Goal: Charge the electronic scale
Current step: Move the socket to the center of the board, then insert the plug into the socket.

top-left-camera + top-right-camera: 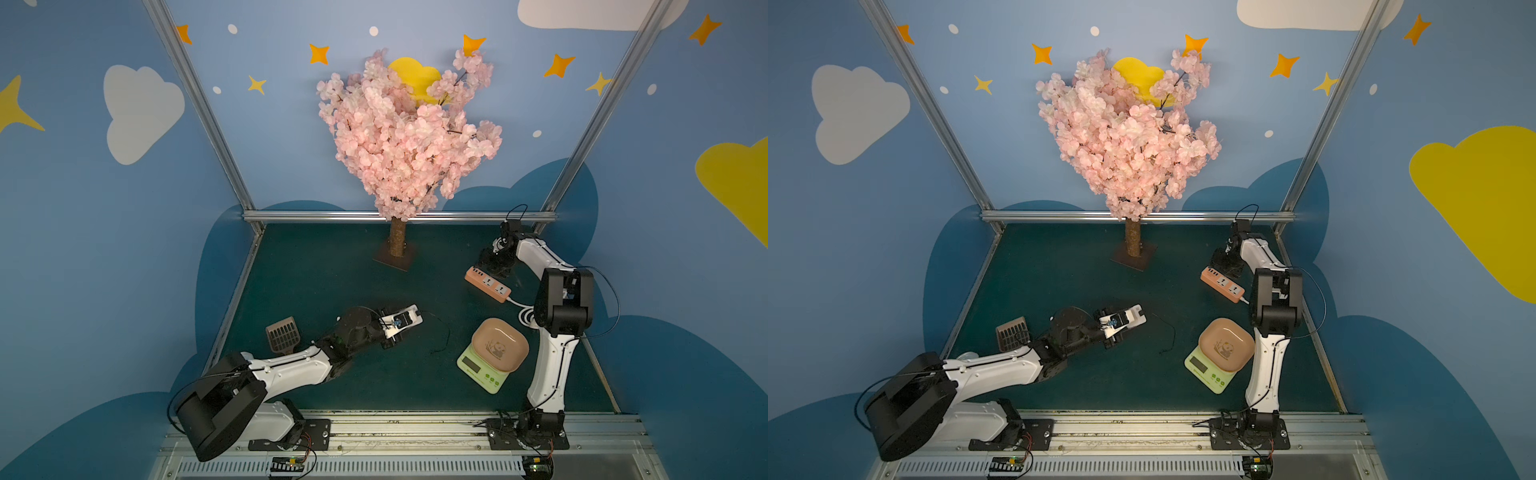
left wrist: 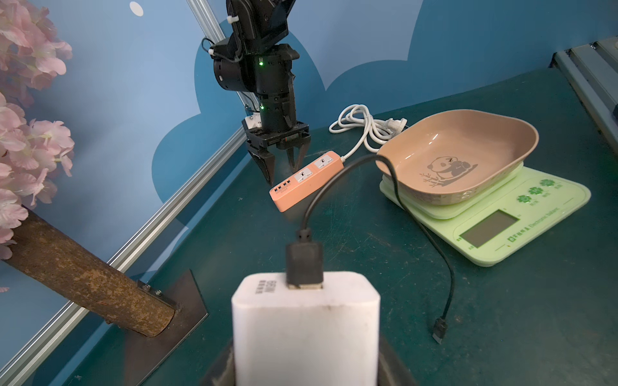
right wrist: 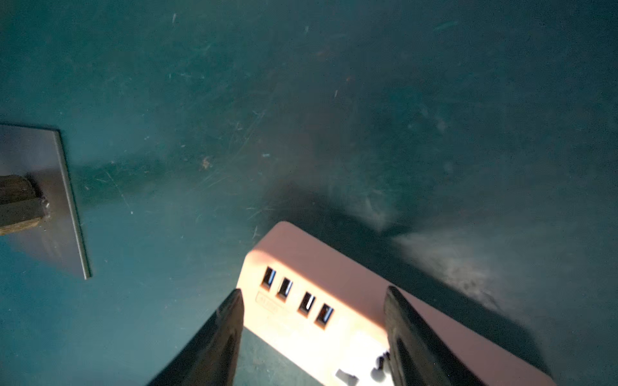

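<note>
My left gripper (image 1: 405, 320) is clamped on the white charger (image 2: 306, 331), which sticks out ahead of its fingers. A black cable (image 2: 304, 264) is plugged into the charger's front face. It arcs up and away from the gripper, then drops to the table (image 1: 324, 270), where its free plug (image 2: 438, 331) lies loose, off to the gripper's right. Farther out on that same side sits the scale (image 2: 501, 227), flat on the table, with the tan panda tray (image 2: 458, 157) on top and the display and 3 buttons facing up. In both top views the plug stops short of the scale, with bare table between them.

My right gripper (image 3: 313, 290) hangs tips-down over the orange strip (image 3: 334, 267), jaws spread wide across the end with 4 USB ports. 1 finger (image 3: 214, 341) stands just beside the strip's edge, the other over its top. I cannot tell whether either touches. The strip's 2 sockets run on past the fingers toward its white cord (image 2: 364, 127), coiled on the table. The scale lies well apart from this gripper, back toward its arm's base.
</note>
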You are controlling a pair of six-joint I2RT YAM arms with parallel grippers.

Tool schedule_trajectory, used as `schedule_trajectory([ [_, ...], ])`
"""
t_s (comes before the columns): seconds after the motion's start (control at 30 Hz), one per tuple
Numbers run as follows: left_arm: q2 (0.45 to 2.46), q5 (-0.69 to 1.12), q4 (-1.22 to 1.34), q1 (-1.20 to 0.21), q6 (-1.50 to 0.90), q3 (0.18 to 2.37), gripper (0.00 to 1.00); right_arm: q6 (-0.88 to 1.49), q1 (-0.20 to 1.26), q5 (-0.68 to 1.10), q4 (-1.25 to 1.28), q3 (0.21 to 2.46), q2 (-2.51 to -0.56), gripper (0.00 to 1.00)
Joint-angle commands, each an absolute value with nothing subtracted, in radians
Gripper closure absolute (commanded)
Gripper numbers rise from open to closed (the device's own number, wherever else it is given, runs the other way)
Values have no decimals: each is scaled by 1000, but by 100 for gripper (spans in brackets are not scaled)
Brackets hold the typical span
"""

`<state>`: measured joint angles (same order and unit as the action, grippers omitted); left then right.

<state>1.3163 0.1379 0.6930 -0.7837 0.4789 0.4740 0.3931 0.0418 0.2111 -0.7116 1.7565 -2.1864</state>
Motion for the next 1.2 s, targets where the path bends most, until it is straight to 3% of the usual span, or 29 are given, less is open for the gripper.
schedule_trajectory([
  [0.0, 1285, 143, 690, -787, 484, 464, 73, 392, 78, 259, -741, 1745, -2193, 34],
  [0.43, 1275, 151, 683, -793, 479, 456, 73, 370, 203, 310, -698, 1524, -2031, 38],
  [0.67, 1298, 145, 684, -794, 456, 469, 73, 348, 267, 326, -755, 1489, -1850, 42],
  [1.17, 1345, 112, 707, -792, 420, 523, 73, 287, 494, 687, -654, 1214, -1375, 37],
])
